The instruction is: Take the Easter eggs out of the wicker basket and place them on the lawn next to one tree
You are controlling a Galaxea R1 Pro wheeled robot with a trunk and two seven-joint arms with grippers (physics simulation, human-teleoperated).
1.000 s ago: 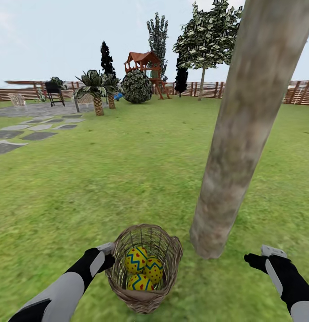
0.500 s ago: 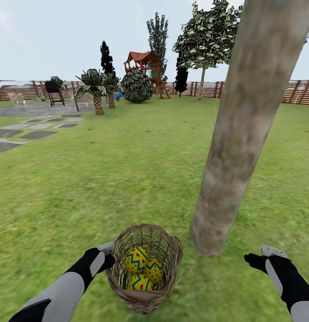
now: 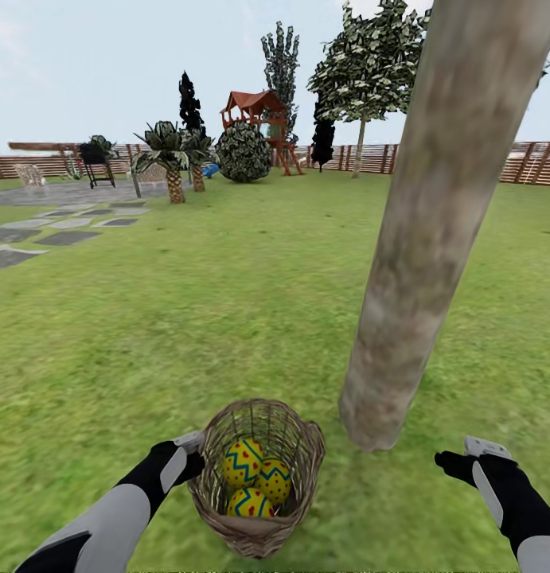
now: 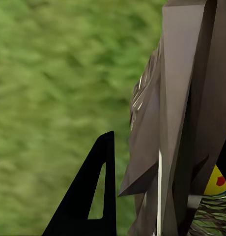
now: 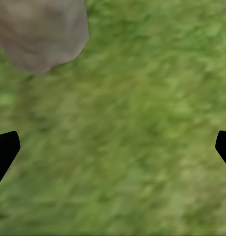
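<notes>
I had the left claw (image 3: 196,450) clamped on the basket (image 3: 259,476) rim, three eggs (image 3: 255,477) inside, holding it just beside the tree (image 3: 402,318) for unloading, while the right claw (image 3: 458,460) hung spread and empty over the lawn (image 3: 187,318).

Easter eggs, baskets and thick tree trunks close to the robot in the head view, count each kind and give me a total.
Easter eggs: 3, all inside the basket
Wicker basket: 1
Thick pale tree trunk: 1
Total: 5
</notes>
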